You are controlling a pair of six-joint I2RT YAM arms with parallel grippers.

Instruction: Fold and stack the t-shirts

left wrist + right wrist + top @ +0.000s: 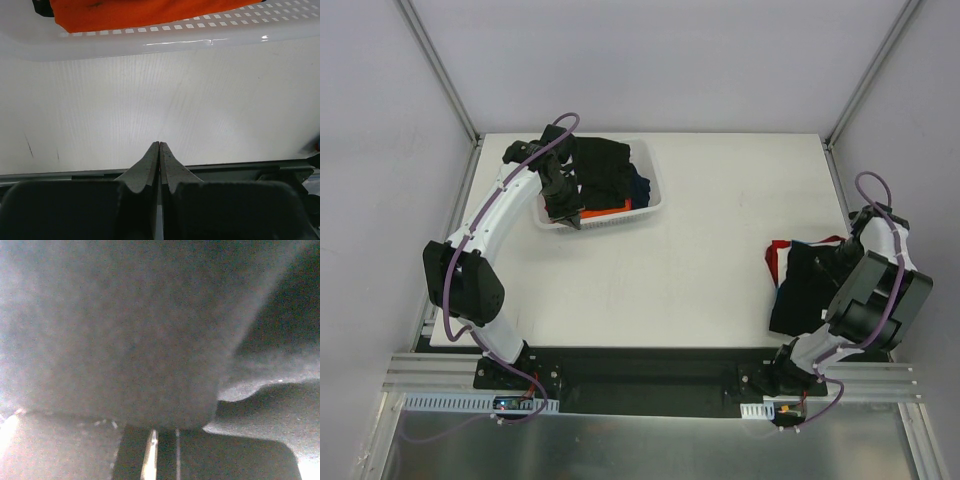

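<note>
Top external: left arm (500, 205) arcs to basket (654, 192), right arm (876, 288) seemingly atop t-shirts (802, 290).

You see a glossy white plastic basket (210, 42) holding a matt orange cloth t-shirt (140, 12); beside the basket, your bench (150, 110) looks matt and finely ribbed.
</note>
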